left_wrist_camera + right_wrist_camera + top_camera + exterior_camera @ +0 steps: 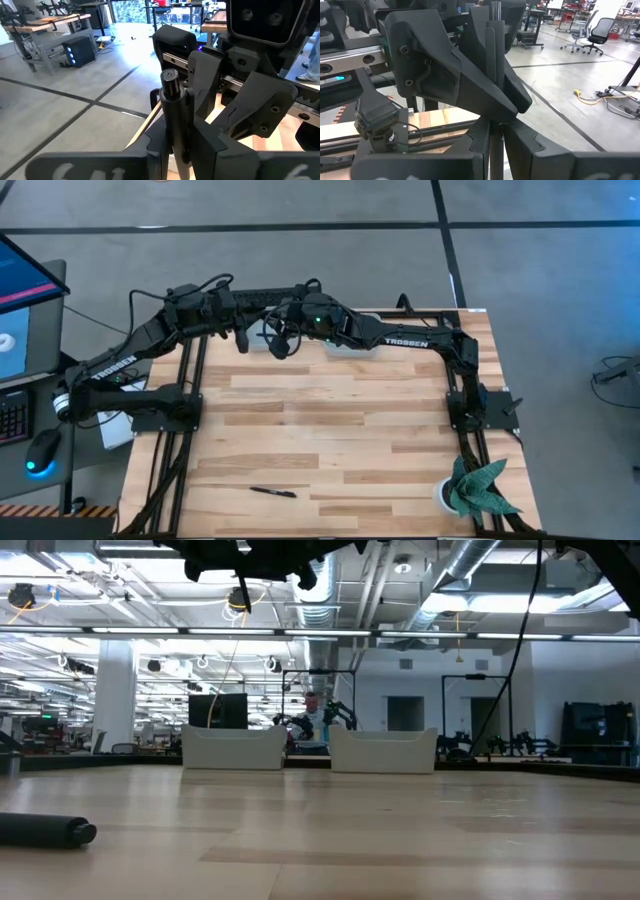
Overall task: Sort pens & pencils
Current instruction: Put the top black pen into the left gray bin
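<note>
Both arms are raised over the table's far edge, their grippers meeting tip to tip. A black pen [170, 115] stands upright between them. My left gripper [243, 332] and my right gripper [283, 336] are both shut on it. Another black pen [272, 492] lies flat on the wood near the front edge and shows large at the low view's left [45, 830]. The pencils are out of view. My left gripper pinches the pen's shaft [172, 131] between its two fingers, below the pen's upper end [169, 76]. The fingers come roughly level and lie across the pen. The pen stands upright, clear of the table. My right gripper pinches the same pen's shaft [495, 131] between its two fingers, coming roughly level from the opposite side. The fingers lie across the pen. The pen's thin upper part [495, 20] rises above them, close against my left gripper's fingers [470, 75].
Two white bins [235, 747] [385, 750] stand side by side at the table's far edge, below the raised grippers. A potted plant [478, 488] sits at the near right corner. Bare wood [330, 430] fills the middle of the table.
</note>
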